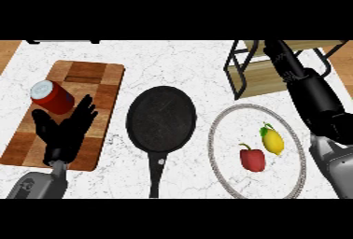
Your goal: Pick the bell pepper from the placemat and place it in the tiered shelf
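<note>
A red bell pepper point(252, 158) lies on the round, grey-rimmed placemat point(230, 138) at the lower right, with a yellow lemon point(273, 141) just beyond it. The tiered shelf point(257, 77), wood boards in a black frame, stands at the upper right corner. My right hand point(312, 95) stretches up along the right side, its straight fingers reaching the shelf's front, and it holds nothing. It is well above and to the right of the pepper. My left hand point(63, 131) rests open, fingers up, over the cutting board at the left.
A black frying pan point(161, 120) sits mid-counter, handle pointing toward me. A wooden cutting board point(89, 79) at the left carries a red can point(53, 97). The marble counter runs on to the top of the view, and wooden floor shows past its sides.
</note>
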You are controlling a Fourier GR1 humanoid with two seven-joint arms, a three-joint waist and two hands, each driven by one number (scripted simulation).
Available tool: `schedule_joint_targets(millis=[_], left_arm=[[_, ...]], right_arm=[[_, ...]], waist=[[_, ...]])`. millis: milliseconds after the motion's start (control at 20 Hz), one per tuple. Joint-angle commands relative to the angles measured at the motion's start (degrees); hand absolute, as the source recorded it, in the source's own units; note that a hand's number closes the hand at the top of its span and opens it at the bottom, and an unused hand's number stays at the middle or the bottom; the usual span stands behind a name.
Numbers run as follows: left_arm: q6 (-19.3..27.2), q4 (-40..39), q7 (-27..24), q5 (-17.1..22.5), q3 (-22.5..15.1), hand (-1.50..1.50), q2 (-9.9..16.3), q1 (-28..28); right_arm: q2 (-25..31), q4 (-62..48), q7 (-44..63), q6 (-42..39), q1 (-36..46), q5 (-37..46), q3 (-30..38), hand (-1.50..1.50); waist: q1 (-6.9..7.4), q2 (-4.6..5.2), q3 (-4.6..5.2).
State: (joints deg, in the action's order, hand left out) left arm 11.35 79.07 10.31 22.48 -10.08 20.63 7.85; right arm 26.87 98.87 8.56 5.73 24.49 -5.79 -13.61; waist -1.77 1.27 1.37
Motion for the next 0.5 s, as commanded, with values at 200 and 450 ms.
schedule_joint_targets(millis=[200,450], left_arm=[[1.2,-3.1,-0.5,-0.7,2.5,0.00,2.1,-6.7],[1.4,-2.9,1.3,-0.1,1.8,0.00,0.8,-7.0]], right_arm=[[9.6,8.2,-6.7,8.4,-16.9,7.5,13.4,1.50],[8.6,-1.6,-1.1,16.0,-31.4,11.5,19.6,1.50]], waist=[[-2.64,-2.26,-1.51],[-3.08,-1.71,-1.51]])
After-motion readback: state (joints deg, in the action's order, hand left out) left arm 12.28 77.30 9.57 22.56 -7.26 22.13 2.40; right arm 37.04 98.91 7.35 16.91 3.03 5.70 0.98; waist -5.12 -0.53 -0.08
